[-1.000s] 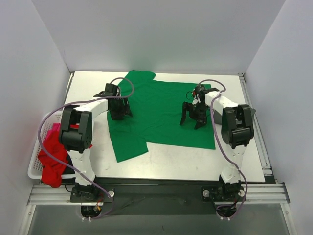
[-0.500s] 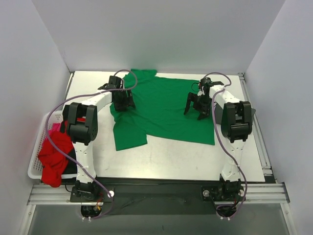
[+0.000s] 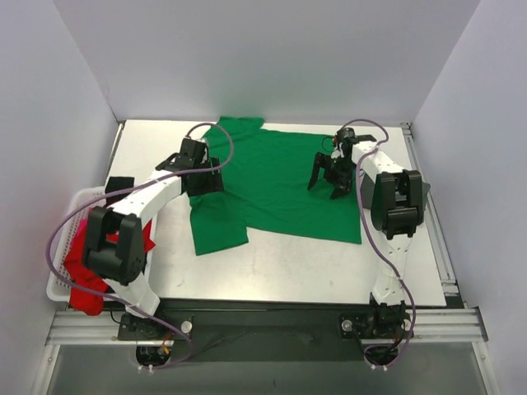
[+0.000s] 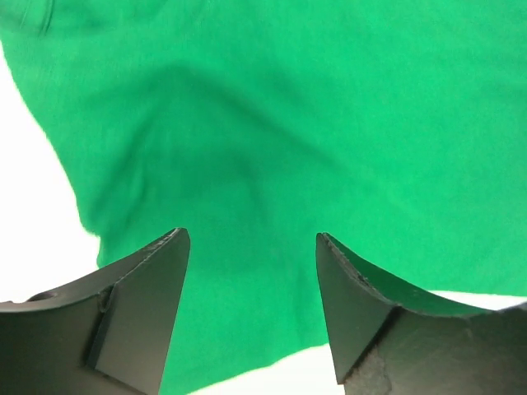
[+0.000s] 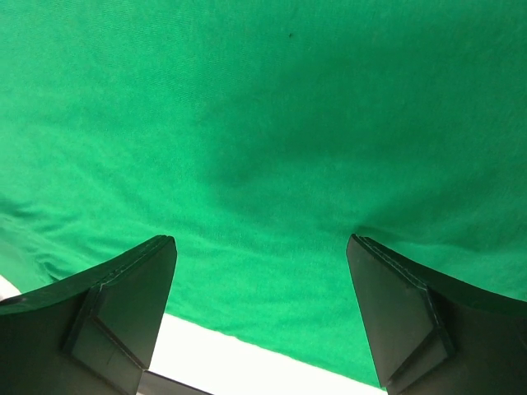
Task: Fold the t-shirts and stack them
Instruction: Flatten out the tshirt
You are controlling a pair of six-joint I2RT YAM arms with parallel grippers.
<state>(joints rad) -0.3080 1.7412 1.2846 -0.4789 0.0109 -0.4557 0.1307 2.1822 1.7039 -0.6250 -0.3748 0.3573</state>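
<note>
Spreading over the middle of the pale grey table [image 3: 288, 263], the bright green soft cloth t-shirt [image 3: 280, 177] lies flat and unfolded. One sleeve points to the near left. At the table's left edge, the white plastic lattice basket [image 3: 56, 288] holds a crumpled red cloth t-shirt [image 3: 86, 276].

The main risk, as I judge it, is a skewed fold. The two grippers stand over unlike parts of the shirt, so unequal pinches could drag it crooked or bunch it. A shallow pinch could also lift only the top layer. The left arm's purple cable [image 3: 51, 247] loops over the basket and might snag the cloth there.

The left arm reaches forward and inward. The left gripper [image 4: 251, 239] points down over the shirt's left side by the sleeve, with its jaws wide apart and empty. The right arm reaches forward and bends inward. The right gripper [image 5: 259, 243] hangs over the shirt's right part, also spread wide and holding nothing. The left one is clear of the cloth; whether the right one touches it cannot be told.
</note>
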